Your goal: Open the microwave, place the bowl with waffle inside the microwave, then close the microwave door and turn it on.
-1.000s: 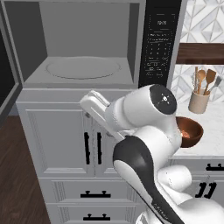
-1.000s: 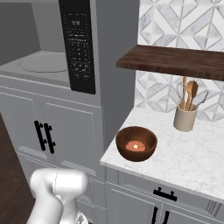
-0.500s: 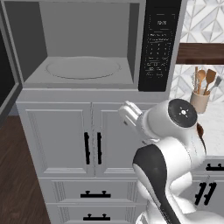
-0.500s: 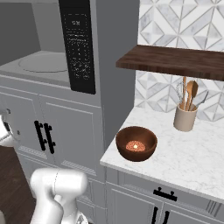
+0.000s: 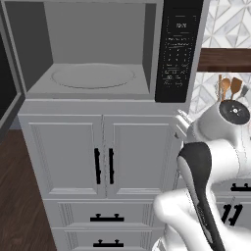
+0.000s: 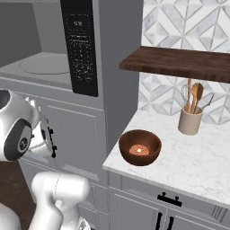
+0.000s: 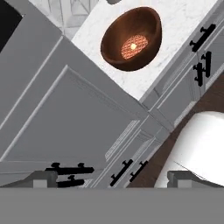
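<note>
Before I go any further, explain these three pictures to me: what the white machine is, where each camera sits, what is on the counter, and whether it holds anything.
The white machine is a robot arm on a driving base in a rendered kitchen. Two cameras ride on the base behind the arm, one to its left and one to its right. The third sits on the hand and looks along its fingers, so that picture is tilted.

The microwave stands open, its cavity and round turntable bare, with a black keypad beside it. On the marble counter sit a brown bowl holding a waffle and a beige crock of utensils. A dark wooden shelf hangs above.

The fingers stand wide apart and hold nothing; the bowl lies ahead of them, untouched.
</note>
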You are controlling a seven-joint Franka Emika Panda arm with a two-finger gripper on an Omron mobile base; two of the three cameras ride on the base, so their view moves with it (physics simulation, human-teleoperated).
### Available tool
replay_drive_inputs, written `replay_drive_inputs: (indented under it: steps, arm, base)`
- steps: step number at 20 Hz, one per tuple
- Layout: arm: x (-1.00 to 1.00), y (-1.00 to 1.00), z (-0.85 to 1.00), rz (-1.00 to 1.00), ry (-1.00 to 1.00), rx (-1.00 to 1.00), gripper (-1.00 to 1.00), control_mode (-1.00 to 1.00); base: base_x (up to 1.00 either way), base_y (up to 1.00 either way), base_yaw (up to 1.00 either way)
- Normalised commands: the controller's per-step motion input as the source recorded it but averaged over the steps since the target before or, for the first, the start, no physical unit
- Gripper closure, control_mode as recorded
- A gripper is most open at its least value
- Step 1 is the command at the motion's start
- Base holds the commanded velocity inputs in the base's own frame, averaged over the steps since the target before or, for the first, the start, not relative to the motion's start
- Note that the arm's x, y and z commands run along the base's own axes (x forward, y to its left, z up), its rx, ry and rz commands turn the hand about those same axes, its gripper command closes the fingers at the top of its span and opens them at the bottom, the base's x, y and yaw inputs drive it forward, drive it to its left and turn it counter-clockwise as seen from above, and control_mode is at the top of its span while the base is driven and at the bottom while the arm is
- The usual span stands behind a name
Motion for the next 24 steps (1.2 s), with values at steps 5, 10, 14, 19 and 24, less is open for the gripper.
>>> replay_drive_inputs:
  steps: [5,10,14,19,24]
  arm:
    - [-0.01,-1.00,-0.24,-0.06,0.04,0.04,-1.00,-1.00]
    - [0.00,-1.00,-0.22,-0.04,0.00,0.09,-1.00,-1.00]
    - [0.00,-1.00,-0.22,-0.04,0.00,0.08,-1.00,-1.00]
    - [0.11,-0.99,-0.16,0.03,0.00,0.14,-1.00,-1.00]
    - [0.44,-0.77,-0.08,0.15,0.02,0.14,-1.00,-1.00]
  base:
    - [0.00,0.00,0.00]
    - [0.00,0.00,0.00]
    - [0.00,0.00,0.00]
    - [0.00,0.00,0.00]
    - [0.00,0.00,0.00]
